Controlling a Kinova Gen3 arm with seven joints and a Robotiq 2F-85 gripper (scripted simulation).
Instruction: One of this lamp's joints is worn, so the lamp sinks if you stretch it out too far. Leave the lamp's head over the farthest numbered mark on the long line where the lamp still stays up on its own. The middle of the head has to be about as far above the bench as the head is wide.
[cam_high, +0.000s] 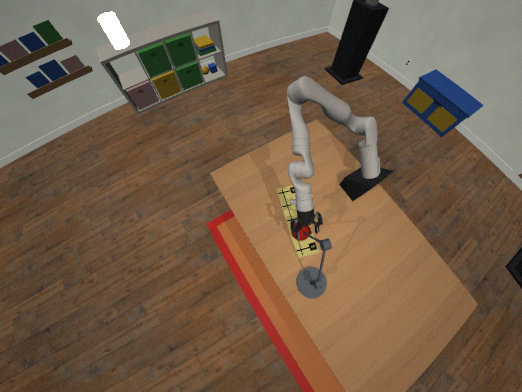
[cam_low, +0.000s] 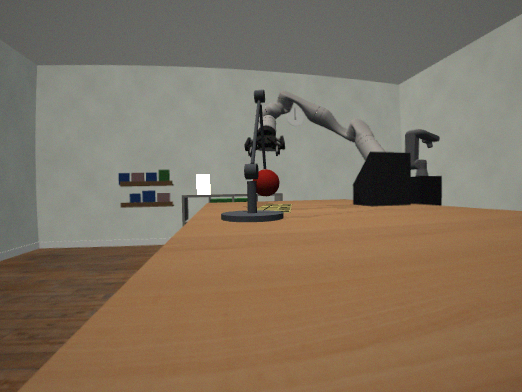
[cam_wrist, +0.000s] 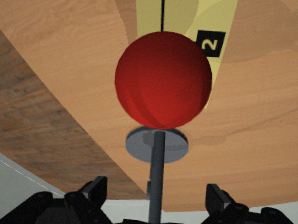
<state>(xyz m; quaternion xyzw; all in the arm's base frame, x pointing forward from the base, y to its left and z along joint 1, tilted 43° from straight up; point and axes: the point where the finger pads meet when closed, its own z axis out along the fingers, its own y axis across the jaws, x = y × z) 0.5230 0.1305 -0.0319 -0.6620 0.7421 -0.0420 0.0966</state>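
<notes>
The lamp stands on the bench (cam_high: 400, 280) (cam_low: 325, 290) on a grey round base (cam_high: 312, 283) (cam_low: 252, 216). Its thin arm folds up to a grey elbow joint (cam_high: 325, 244) (cam_low: 259, 95) and comes down to the red ball head (cam_high: 300, 231) (cam_low: 266, 182) (cam_wrist: 162, 79). The head hangs a little above the yellow numbered strip (cam_high: 287, 197) (cam_low: 277, 206) (cam_wrist: 149, 3), beside mark 2 in the wrist view. My gripper (cam_high: 310, 222) (cam_low: 265, 145) (cam_wrist: 155, 191) is open above the head. The lamp's upper rod (cam_wrist: 157, 163) runs between the spread fingers without being clamped.
The arm's black pedestal (cam_high: 365, 182) (cam_low: 382, 180) stands at the bench's far side. A red and orange mat (cam_high: 235, 260) lies along the bench's left edge. A cube shelf (cam_high: 165, 65) and a blue cabinet (cam_high: 442, 102) stand by the walls.
</notes>
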